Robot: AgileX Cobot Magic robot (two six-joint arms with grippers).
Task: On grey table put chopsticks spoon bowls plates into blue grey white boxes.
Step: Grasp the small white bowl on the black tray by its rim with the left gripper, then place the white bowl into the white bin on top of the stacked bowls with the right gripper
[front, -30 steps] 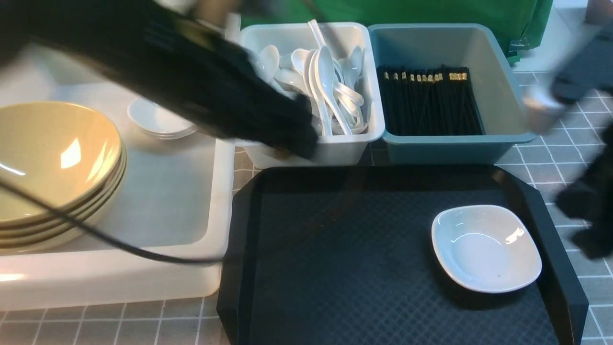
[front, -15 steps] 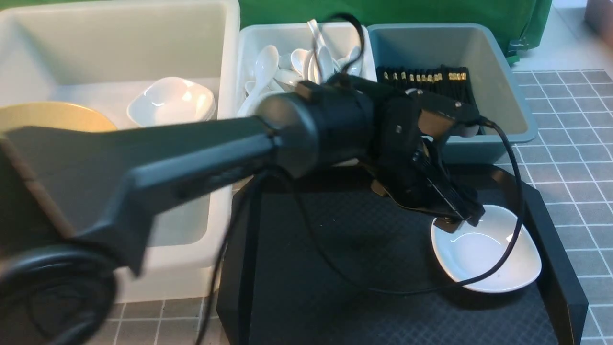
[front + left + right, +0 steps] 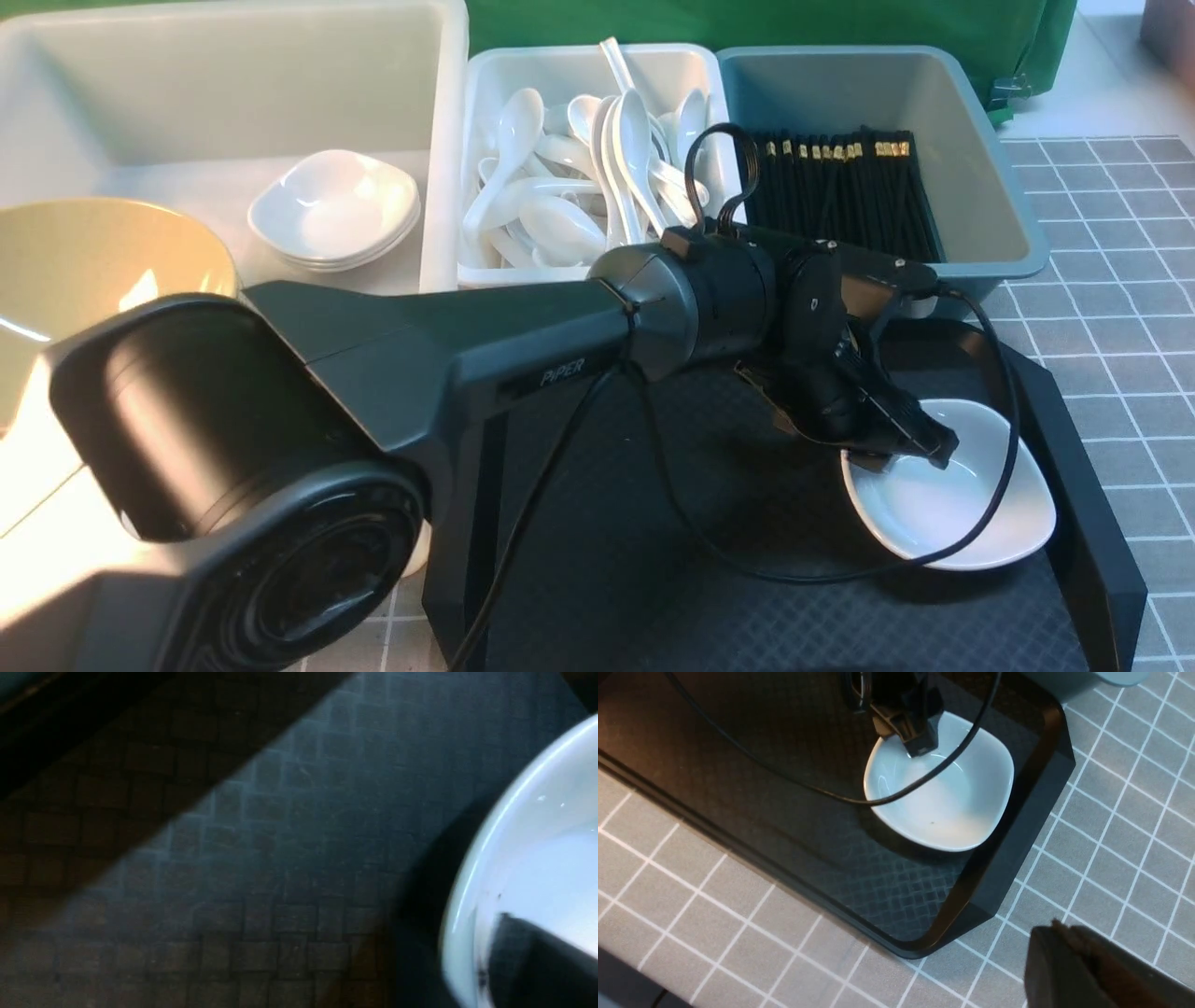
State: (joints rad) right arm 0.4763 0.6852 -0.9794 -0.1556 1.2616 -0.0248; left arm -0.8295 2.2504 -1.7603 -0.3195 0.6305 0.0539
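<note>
Left gripper (image 3: 910, 450) closing on left rim of small white plate (image 3: 962, 509), one finger (image 3: 537, 961) inside it, plate on black tray (image 3: 653, 560), right gripper (image 3: 1069, 961) closed, nothing seen in it, over grey table (image 3: 691, 896).

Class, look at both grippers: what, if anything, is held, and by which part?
The left gripper is closing on the white plate's far left rim. The right gripper is shut, with nothing seen in it.
</note>
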